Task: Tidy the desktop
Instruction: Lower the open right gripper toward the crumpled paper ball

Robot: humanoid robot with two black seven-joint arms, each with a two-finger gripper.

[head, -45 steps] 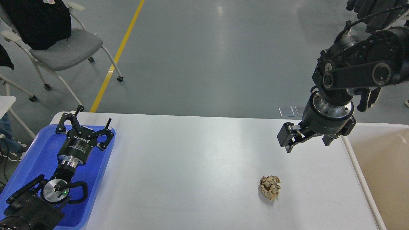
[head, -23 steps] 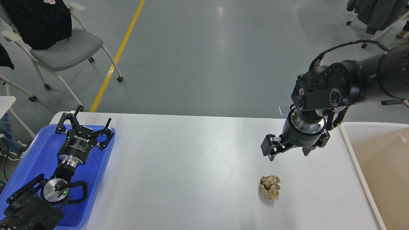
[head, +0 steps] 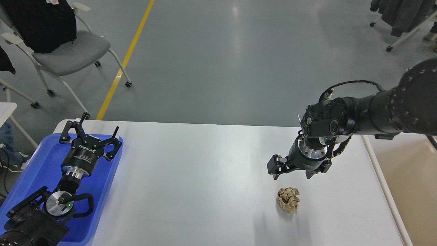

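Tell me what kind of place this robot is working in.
Probably a lab or workshop hall: a grey sealed floor with a yellow line painted on it, wheeled chairs pushed aside, and a plain white desktop set up for the robot.

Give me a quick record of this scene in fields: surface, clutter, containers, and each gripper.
surface: white desktop
clutter: one crumpled brown paper ball, lying free
containers: blue tray at left edge; beige bin at right edge
left gripper: open, over the tray, holding nothing
right gripper: open, well above the paper ball, not touching
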